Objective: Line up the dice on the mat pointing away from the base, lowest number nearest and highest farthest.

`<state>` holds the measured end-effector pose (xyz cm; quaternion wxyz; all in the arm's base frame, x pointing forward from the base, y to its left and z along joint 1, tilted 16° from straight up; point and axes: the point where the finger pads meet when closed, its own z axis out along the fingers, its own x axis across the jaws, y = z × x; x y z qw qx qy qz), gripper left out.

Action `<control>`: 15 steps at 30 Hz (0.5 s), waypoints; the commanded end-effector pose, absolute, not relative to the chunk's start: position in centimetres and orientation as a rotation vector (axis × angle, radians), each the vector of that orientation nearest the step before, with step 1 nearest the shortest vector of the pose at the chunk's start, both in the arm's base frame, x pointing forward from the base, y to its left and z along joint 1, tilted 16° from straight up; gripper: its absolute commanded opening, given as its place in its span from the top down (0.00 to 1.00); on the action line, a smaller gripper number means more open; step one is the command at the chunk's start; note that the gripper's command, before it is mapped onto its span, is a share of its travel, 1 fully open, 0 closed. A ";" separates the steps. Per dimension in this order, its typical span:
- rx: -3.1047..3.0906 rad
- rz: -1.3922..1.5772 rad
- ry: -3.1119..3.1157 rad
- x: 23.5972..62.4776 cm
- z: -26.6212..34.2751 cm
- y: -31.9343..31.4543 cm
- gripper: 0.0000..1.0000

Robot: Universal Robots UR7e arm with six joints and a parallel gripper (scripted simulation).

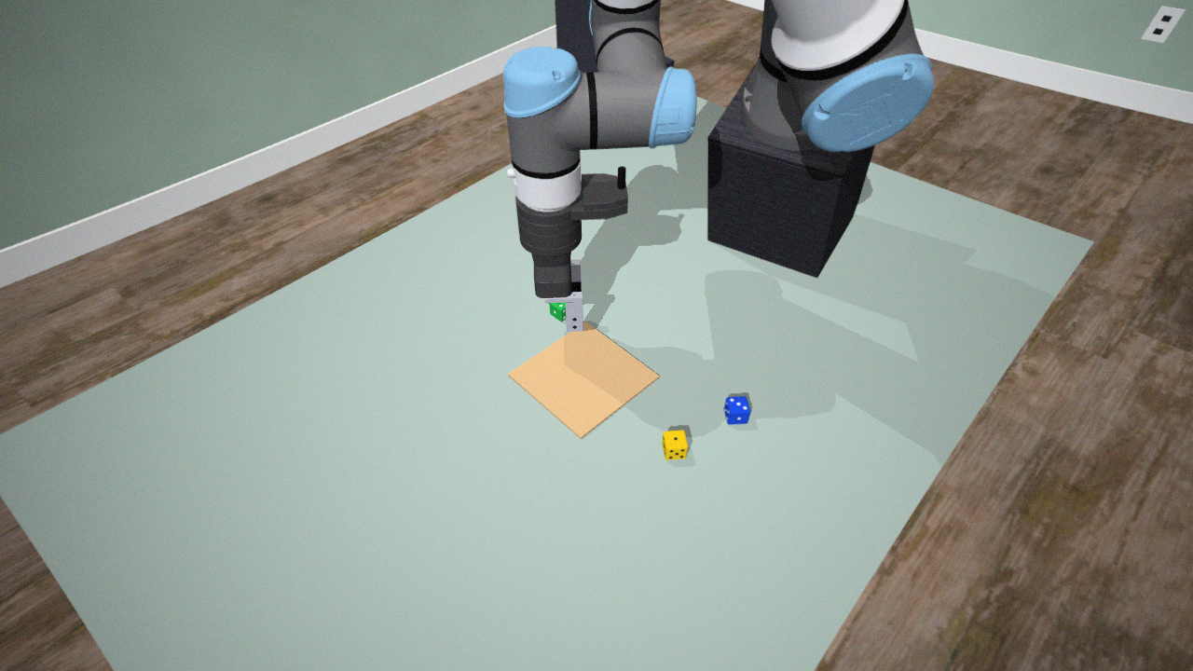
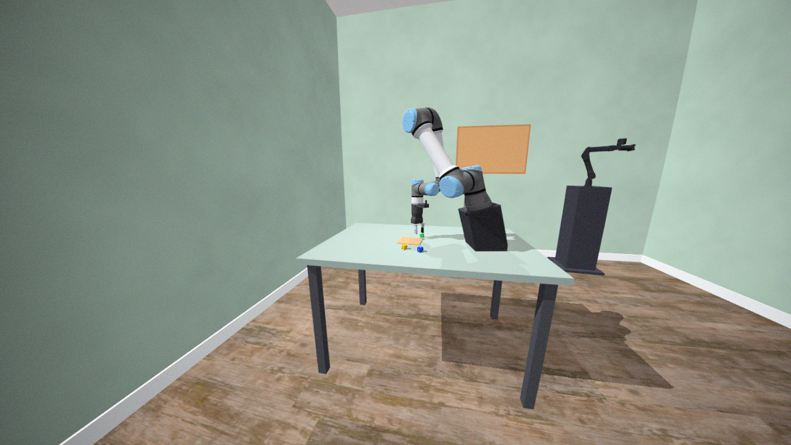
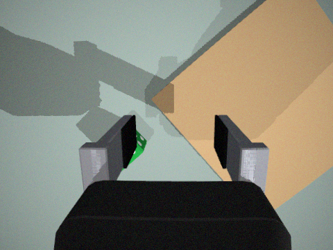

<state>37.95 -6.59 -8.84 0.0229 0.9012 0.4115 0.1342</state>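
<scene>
My gripper (image 1: 573, 325) (image 2: 418, 227) (image 3: 175, 131) is open and empty, low over the table at the orange mat's far corner. The orange mat (image 1: 575, 391) (image 2: 408, 240) (image 3: 259, 79) lies flat on the table with no die on it. The green die (image 1: 556, 311) (image 2: 421, 235) (image 3: 138, 148) sits on the table just off that corner; in the wrist view it is at my left finger, outside the gap and partly hidden by the finger. The blue die (image 1: 737, 408) (image 2: 420, 249) and the yellow die (image 1: 676, 445) (image 2: 404, 247) stand on the table to the right of the mat.
The robot's black base block (image 1: 779, 208) (image 2: 484, 227) stands at the back of the pale green table (image 1: 334, 467) (image 2: 486, 265). A dark pedestal (image 2: 583, 227) with a small arm stands on the floor beyond the table. An orange board (image 2: 492, 148) hangs on the wall.
</scene>
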 end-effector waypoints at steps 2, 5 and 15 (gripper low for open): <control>2.789 0.417 1.274 38.4 -8.5 -4.6 0.00; 2.789 0.417 1.274 38.6 -8.4 -3.8 0.00; 2.789 0.417 1.274 39.4 -7.9 0.2 0.00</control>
